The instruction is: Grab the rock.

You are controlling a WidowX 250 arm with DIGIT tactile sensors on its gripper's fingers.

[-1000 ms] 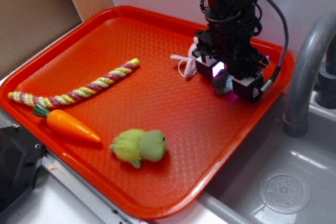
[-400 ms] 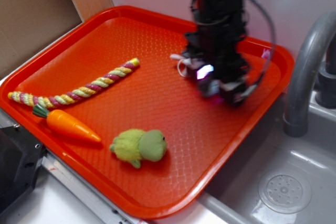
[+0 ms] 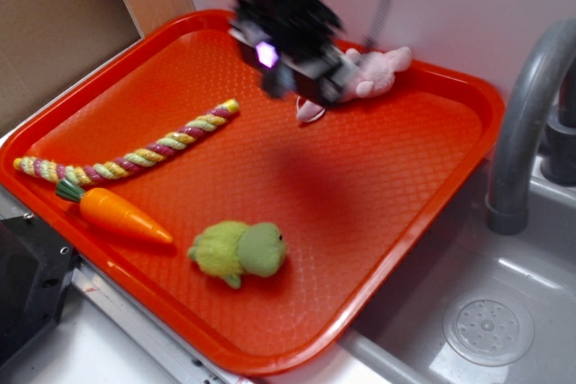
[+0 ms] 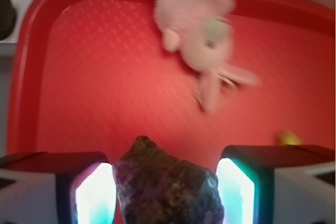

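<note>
Partly cropped, rock (image 4: 167, 187) sits clamped in hand (image 4: 167, 192)

The rock (image 4: 168, 190) is a small lumpy stone, dark grey-brown with a rough, mottled surface and a faint purplish cast where light falls on it. In the wrist view it sits between the two lit fingers (image 4: 94, 195) of the pincer (image 4: 167, 192), its peaked top rising above their upper edges — it fills almost the whole gap, close against both sides. It is off the tray surface, held up in the air. In the exterior view it is too blurred to pick out.
</note>
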